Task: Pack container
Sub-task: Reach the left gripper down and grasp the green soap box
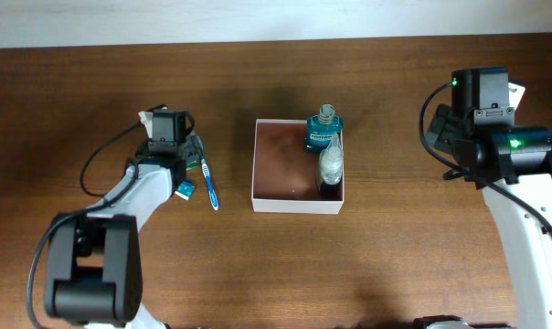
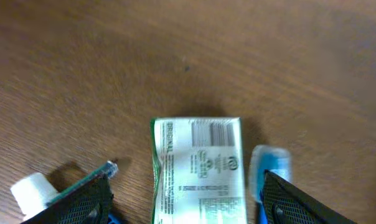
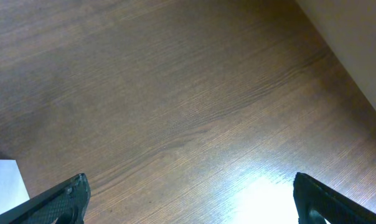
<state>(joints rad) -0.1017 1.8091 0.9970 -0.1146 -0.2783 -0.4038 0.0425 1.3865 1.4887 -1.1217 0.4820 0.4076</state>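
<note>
The container (image 1: 294, 206), a square white-walled box with a reddish-brown inside, sits mid-table. A teal bottle (image 1: 323, 133) and a clear bottle with dark liquid (image 1: 330, 168) lie along its right side. My left gripper (image 1: 174, 148) is left of the container, open. Its fingers (image 2: 185, 205) straddle a green-white packet (image 2: 197, 168) lying flat on the table, without closing on it. My right gripper (image 1: 472, 123) is far right, open and empty (image 3: 188, 199) above bare wood.
A blue toothbrush (image 1: 208, 183) lies just right of the left gripper; its head shows in the left wrist view (image 2: 270, 163). A white-capped tube (image 2: 31, 190) lies by the left finger. A small teal item (image 1: 185, 190) sits beside the toothbrush. A white corner (image 3: 4, 177) shows at the right wrist view's left edge.
</note>
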